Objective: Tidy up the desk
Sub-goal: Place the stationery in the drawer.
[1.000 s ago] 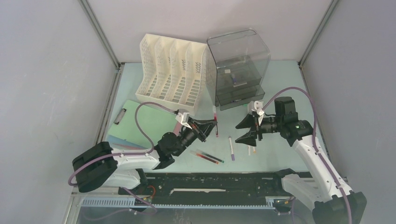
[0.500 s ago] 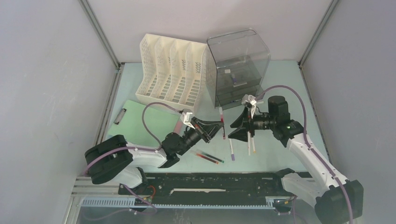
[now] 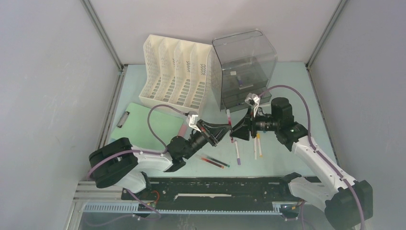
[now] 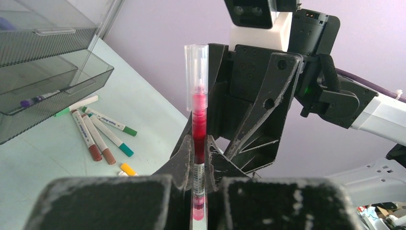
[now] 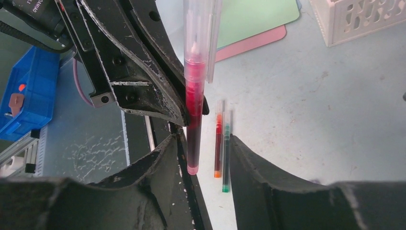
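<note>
Left tool [image 4: 199,165] clamps red pen [image 4: 198,120]; right wrist view alone shows right tool [image 5: 203,146] gaping.

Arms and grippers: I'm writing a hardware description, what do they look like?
Left arm and right arm: white links, black joints, a looping purple cable each. Left gripper and right gripper: black, scuffed wedge-shaped fingers. Green light on the right arm.

Pens [image 3: 237,152] on desk [image 3: 287,86], apparently before drawers [image 3: 239,98]

Left gripper [image 4: 198,160] clamped (on pen [image 4: 198,120]); right gripper [image 5: 206,143] open, opposite.
</note>
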You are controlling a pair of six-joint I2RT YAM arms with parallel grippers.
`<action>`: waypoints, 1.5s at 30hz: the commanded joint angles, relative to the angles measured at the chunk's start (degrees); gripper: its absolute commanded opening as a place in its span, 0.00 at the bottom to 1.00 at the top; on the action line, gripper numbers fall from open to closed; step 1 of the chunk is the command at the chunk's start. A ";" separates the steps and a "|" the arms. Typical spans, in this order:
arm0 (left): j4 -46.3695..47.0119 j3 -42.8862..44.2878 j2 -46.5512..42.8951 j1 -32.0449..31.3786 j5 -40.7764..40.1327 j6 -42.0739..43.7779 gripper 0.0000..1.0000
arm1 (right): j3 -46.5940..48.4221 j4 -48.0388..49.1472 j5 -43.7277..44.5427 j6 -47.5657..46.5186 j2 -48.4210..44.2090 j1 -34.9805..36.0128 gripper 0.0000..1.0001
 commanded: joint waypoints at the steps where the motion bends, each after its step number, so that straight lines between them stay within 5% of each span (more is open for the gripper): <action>1: 2.70 2.28 0.54 -0.42 0.32 -0.99 0.00 | 0.17 2.18 -0.42 1.62 0.34 1.49 0.48; 8: 2.68 2.64 1.03 -0.51 0.80 -1.06 0.00 | 0.17 2.35 -0.11 1.43 0.73 2.34 0.33; 16: 2.66 2.88 1.48 -0.51 1.62 -1.22 0.05 | 0.15 2.22 -0.16 0.82 0.78 2.52 0.01; 36: 2.58 -4.12 -5.07 0.38 0.17 2.42 0.98 | 0.17 -0.33 -1.08 -6.28 -0.53 2.59 0.00; 45: 2.56 -7.11 -6.39 6.34 13.52 -1.76 1.00 | 1.87 -12.92 -6.67 -26.17 -1.87 0.13 0.00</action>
